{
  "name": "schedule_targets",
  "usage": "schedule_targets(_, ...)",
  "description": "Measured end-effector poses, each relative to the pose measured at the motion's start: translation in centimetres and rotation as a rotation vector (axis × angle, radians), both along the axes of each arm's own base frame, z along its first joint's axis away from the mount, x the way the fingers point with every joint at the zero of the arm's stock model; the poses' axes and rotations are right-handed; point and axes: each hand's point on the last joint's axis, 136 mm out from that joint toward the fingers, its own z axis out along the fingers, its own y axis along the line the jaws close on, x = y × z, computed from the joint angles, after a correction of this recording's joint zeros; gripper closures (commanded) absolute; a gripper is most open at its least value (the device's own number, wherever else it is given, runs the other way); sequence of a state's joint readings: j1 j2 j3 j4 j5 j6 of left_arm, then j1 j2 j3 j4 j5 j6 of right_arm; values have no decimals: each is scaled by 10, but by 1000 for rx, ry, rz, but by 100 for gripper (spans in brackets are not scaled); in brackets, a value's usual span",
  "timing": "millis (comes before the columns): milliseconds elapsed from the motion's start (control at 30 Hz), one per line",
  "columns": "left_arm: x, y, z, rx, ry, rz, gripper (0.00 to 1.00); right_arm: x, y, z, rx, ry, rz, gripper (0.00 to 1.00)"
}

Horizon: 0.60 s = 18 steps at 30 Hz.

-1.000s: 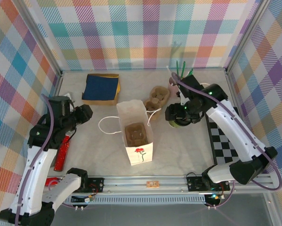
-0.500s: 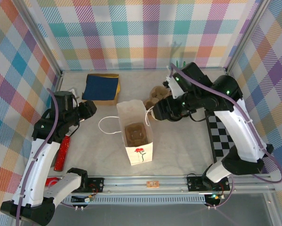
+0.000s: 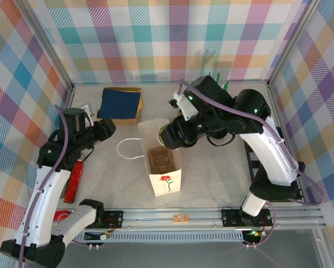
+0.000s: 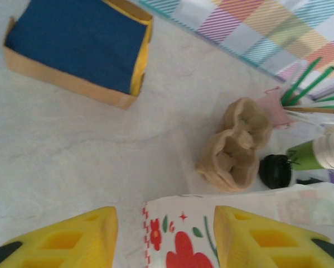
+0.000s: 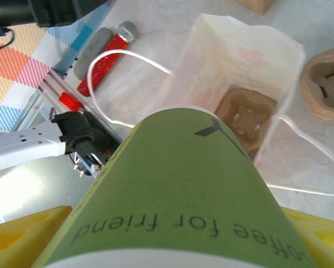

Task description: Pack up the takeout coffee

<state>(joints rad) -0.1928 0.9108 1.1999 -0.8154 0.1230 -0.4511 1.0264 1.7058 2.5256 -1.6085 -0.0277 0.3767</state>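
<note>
Right pincer (image 5: 175,218) is clamped on the green takeout coffee cup (image 5: 183,162), tilted just above the open mouth of the paper bag (image 3: 165,180). Left pincer (image 4: 164,229) hovers left of the bag, jaws apart.

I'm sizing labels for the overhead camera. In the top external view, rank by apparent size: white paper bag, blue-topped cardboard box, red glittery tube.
1. White paper bag with red flower print, helped by standing nearer the camera.
2. Blue-topped cardboard box.
3. Red glittery tube, clearly smallest.

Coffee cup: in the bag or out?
Out. The right hand holds the takeout coffee tilted at the paper bag's open mouth, not inside.
</note>
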Motion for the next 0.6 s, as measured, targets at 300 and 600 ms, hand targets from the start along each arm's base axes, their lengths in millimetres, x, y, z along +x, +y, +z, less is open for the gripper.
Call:
schedule_targets(300, 8, -30, 14, -96, -54, -141, 38, 8, 33, -26, -61, 36, 0, 61)
schedule_targets(600, 17, -53, -7, -136, 34, -261, 37, 17, 44, -64, -177, 84, -66, 61)
